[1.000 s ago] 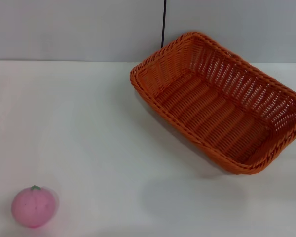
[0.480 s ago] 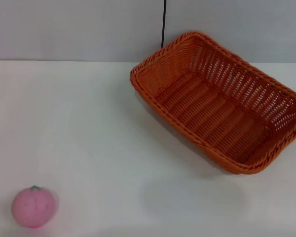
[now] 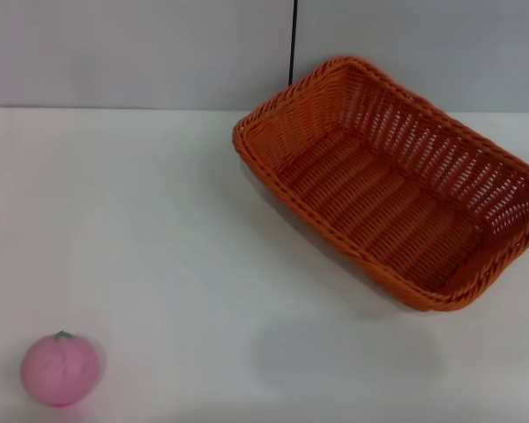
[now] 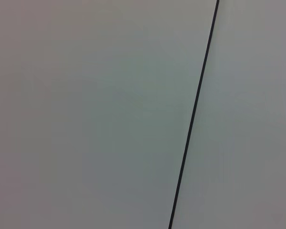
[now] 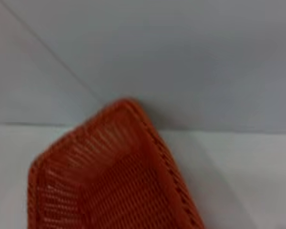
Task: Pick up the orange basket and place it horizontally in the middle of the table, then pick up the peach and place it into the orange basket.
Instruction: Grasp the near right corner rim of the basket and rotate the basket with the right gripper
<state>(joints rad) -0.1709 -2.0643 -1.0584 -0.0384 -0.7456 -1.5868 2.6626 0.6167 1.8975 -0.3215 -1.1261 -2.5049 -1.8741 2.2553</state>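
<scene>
The big orange woven basket [image 3: 397, 181] sits on the plain white desk [image 3: 159, 220], at the far right side and close to the grey back wall [image 3: 132, 53]. Its long side runs on a slant, from the far middle of the desk down toward the near right edge, so it does not lie straight across yet. It is empty. The small round pink toy peach [image 3: 60, 368] is well apart from the basket, at the near left corner of the desk. No claw shows in the head view. The right wrist view shows a corner of the basket [image 5: 119, 176] close in front of it, so the right arm looks like the nearer one, and the basket lies ahead of that claw. The left wrist view shows only the wall with a thin dark line [image 4: 193, 114]. I cannot tell if either claw is open or closed, because neither one shows anywhere.
</scene>
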